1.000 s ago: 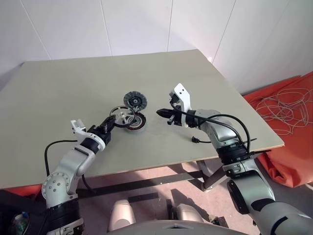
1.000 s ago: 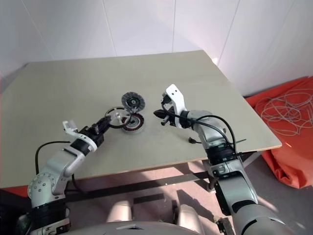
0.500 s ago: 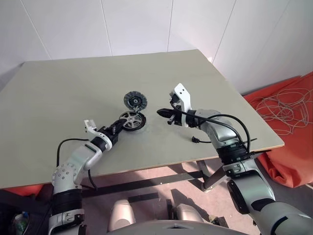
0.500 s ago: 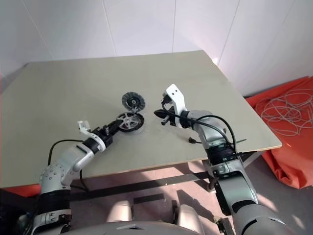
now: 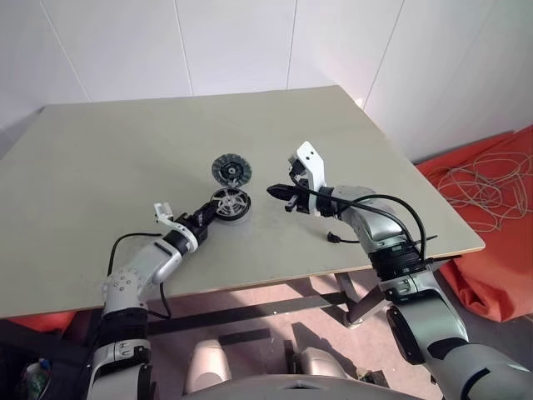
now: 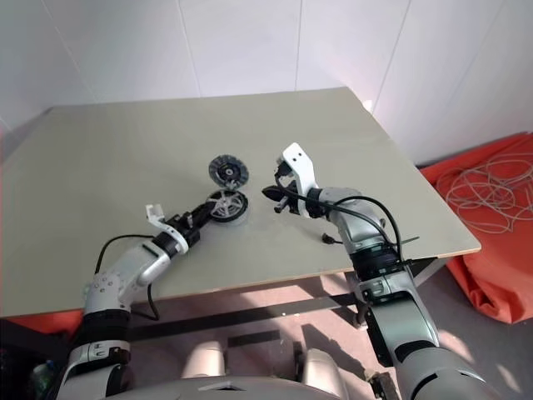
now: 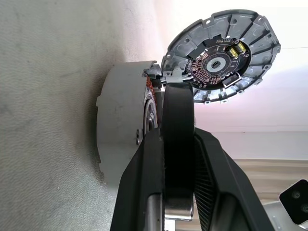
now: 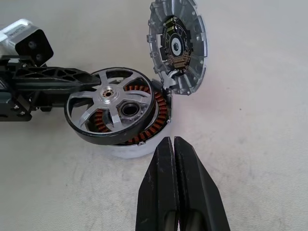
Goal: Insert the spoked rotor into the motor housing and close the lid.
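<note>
A: What just changed?

B: A moment ago the left hand [image 8: 72, 83] held the spoked rotor [image 8: 113, 111] up off to one side. It has come down and across, and now the rotor sits right over the motor housing [image 8: 144, 139], a bit off center and not pushed in.

A: Is the hand still pinching it?

B: Yes. Its two black fingers [image 7: 144, 192] squeeze the rotor's black rim, one on each side.

A: So what does that mean for the job?

B: I think the putting-in part is almost done. The rotor needs to slide over and drop into the drum. Then the lid [image 8: 177, 45] gets shut.

A: Where is the lid?

B: It stands up at the back edge of the housing, swung open. It looks joined there.

A: And the other hand?

B: The right hand [image 8: 173, 144] waits near the housing with its fingers pressed together, holding nothing.

A: What do the parts look like?

B: The rotor is a thin black ring with shiny silver spokes and a round hub. The housing is a short pale drum with copper wire coils inside. The lid is a gray ribbed disc. The counter [image 5: 125, 142] is flat, pale and dull.
</note>
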`<control>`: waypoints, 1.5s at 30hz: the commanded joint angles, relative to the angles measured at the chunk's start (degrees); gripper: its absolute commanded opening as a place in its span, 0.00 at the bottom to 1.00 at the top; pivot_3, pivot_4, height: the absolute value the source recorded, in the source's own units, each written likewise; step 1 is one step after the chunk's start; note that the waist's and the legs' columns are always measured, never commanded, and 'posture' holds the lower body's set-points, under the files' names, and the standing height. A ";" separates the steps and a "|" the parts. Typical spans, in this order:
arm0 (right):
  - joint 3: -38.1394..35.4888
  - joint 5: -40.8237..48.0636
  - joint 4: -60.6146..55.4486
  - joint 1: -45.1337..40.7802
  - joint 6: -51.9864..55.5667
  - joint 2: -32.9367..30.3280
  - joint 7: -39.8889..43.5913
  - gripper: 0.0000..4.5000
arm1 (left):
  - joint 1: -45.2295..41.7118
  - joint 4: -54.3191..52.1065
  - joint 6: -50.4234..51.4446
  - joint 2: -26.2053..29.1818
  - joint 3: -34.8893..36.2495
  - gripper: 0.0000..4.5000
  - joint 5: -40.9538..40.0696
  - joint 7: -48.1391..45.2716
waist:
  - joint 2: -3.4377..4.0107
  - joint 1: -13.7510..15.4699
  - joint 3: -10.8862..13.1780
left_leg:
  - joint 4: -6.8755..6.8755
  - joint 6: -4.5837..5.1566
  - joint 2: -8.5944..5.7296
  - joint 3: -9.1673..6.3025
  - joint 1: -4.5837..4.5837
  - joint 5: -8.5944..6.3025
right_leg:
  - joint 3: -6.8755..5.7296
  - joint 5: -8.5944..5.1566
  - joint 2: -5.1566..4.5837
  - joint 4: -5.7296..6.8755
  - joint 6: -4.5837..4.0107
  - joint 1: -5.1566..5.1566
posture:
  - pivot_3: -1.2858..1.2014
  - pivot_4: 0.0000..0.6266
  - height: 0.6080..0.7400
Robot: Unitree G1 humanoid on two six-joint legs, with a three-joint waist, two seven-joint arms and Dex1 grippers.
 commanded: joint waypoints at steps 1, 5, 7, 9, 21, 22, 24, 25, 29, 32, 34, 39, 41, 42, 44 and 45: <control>-0.77 0.42 -0.87 -1.64 -1.19 0.04 -0.14 0.00 | -1.59 2.93 -0.32 0.20 0.99 0.10 3.28 -2.59 | 0.01 -0.03 0.00 | 0.00 0.00 0.00 0.00 0.05 0.00 | 0.00 -0.01 0.00 0.00 0.02 0.03 | 0.52 0.00 1.00; -0.78 0.40 -1.07 -1.43 -1.23 -0.01 -0.24 0.00 | -2.36 5.03 0.12 0.22 2.18 0.10 5.36 -4.86 | 0.01 -0.03 0.00 | 0.00 -0.01 0.00 -0.01 0.11 0.00 | 0.01 -0.01 0.00 0.03 0.04 0.08 | 0.52 0.00 1.00; -0.79 0.43 -1.13 -1.39 -1.18 0.03 -0.29 0.00 | -2.60 5.56 0.40 0.15 2.76 0.10 6.06 -5.58 | 0.01 -0.07 0.00 | 0.00 -0.02 0.00 -0.01 0.12 0.01 | 0.01 0.00 0.00 0.06 0.04 0.08 | 0.52 0.00 1.00; -0.77 0.46 -1.22 -1.33 -1.10 0.09 -0.34 0.00 | -2.83 6.21 0.58 0.14 3.38 0.10 6.73 -6.29 | 0.02 -0.09 0.00 | 0.00 -0.02 0.01 -0.01 0.15 0.02 | 0.01 0.00 0.00 0.09 0.04 0.08 | 0.52 0.00 1.00; -0.62 0.48 -1.41 -1.02 -1.01 0.20 -0.39 0.00 | -3.79 7.85 1.51 -0.73 6.03 0.10 9.27 -7.93 | 0.09 -0.14 0.00 | -0.06 -0.03 0.01 -0.01 0.22 0.02 | 0.01 0.00 0.00 0.11 0.03 0.09 | 0.52 0.00 1.00; -0.62 0.49 -1.43 -1.01 -0.99 0.21 -0.40 0.00 | -3.85 7.87 1.62 -0.79 6.18 0.10 9.42 -7.95 | 0.10 -0.15 0.00 | -0.07 -0.03 0.01 -0.01 0.22 0.02 | 0.01 0.00 0.00 0.11 0.03 0.08 | 0.52 0.00 1.00; -0.59 0.51 -1.59 -0.91 -0.92 0.22 -0.40 0.00 | -3.85 7.74 1.87 -0.95 6.44 0.10 9.66 -7.87 | 0.11 -0.15 0.00 | -0.08 -0.03 0.00 -0.01 0.22 0.02 | 0.01 0.00 0.00 0.11 0.03 0.08 | 0.52 0.00 1.00; -0.58 0.51 -1.60 -0.90 -0.92 0.23 -0.41 0.00 | -3.87 7.65 1.99 -0.99 6.51 0.10 9.85 -7.89 | 0.11 -0.16 0.00 | -0.09 -0.03 0.00 -0.01 0.22 0.02 | 0.01 0.00 0.00 0.11 0.04 0.08 | 0.52 0.00 1.00; -0.55 0.51 -1.72 -0.74 -0.92 0.23 -0.41 0.00 | -4.06 6.95 2.32 -1.34 6.88 0.10 10.29 -7.56 | 0.12 -0.17 0.00 | -0.13 -0.03 0.00 -0.01 0.22 0.02 | 0.01 0.00 0.00 0.09 0.04 0.07 | 0.52 0.00 1.00; -0.53 0.52 -1.70 -0.75 -0.96 0.27 -0.42 0.00 | -4.41 6.72 2.37 -1.69 7.01 0.10 10.85 -6.60 | 0.12 -0.16 0.00 | -0.15 -0.03 0.00 -0.01 0.22 0.02 | 0.01 0.00 0.00 0.08 0.04 0.06 | 0.52 0.00 1.00; -0.52 0.53 -1.73 -0.74 -0.98 0.30 -0.43 0.00 | -4.81 6.59 2.70 -2.03 7.03 0.10 11.25 -4.98 | 0.12 -0.15 0.00 | -0.16 -0.03 0.00 -0.01 0.21 0.02 | 0.01 0.00 0.00 0.08 0.04 0.06 | 0.52 0.00 1.00; -0.57 0.62 -1.89 -0.73 -0.91 0.45 -0.46 0.00 | -5.75 6.02 3.73 -2.73 7.13 0.10 11.77 -1.45 | 0.12 -0.04 0.00 | -0.16 -0.03 -0.02 -0.01 0.18 0.02 | 0.01 0.00 -0.01 0.01 0.04 0.07 | 0.52 0.00 1.00; -0.58 0.64 -1.91 -0.76 -0.92 0.52 -0.48 0.00 | -5.97 5.15 4.42 -2.89 6.75 0.10 11.96 -0.65 | 0.12 0.00 0.00 | -0.16 -0.03 -0.02 -0.01 0.16 0.02 | 0.01 0.00 -0.01 0.00 0.04 0.07 | 0.52 0.00 1.00; -0.59 0.64 -1.90 -0.77 -0.94 0.55 -0.48 0.00 | -6.05 4.70 4.64 -3.03 6.63 0.10 12.03 -0.31 | 0.12 0.00 0.00 | -0.16 -0.03 -0.02 -0.01 0.16 0.02 | 0.01 0.00 -0.01 -0.01 0.04 0.08 | 0.52 0.00 1.00; -0.63 0.63 -1.84 -0.82 -1.00 0.59 -0.51 0.00 | -6.15 3.95 5.02 -3.20 6.46 0.10 12.23 0.06 | 0.12 0.01 0.00 | -0.16 -0.03 -0.02 -0.01 0.13 0.02 | 0.01 0.00 -0.02 -0.04 0.04 0.07 | 0.52 0.00 1.00; -0.63 0.61 -1.80 -0.82 -1.02 0.60 -0.54 0.00 | -6.13 3.60 5.20 -3.21 6.37 0.10 12.40 0.19 | 0.12 0.02 0.00 | -0.16 -0.03 -0.02 -0.01 0.12 0.02 | 0.01 0.00 -0.02 -0.05 0.04 0.07 | 0.52 0.00 1.00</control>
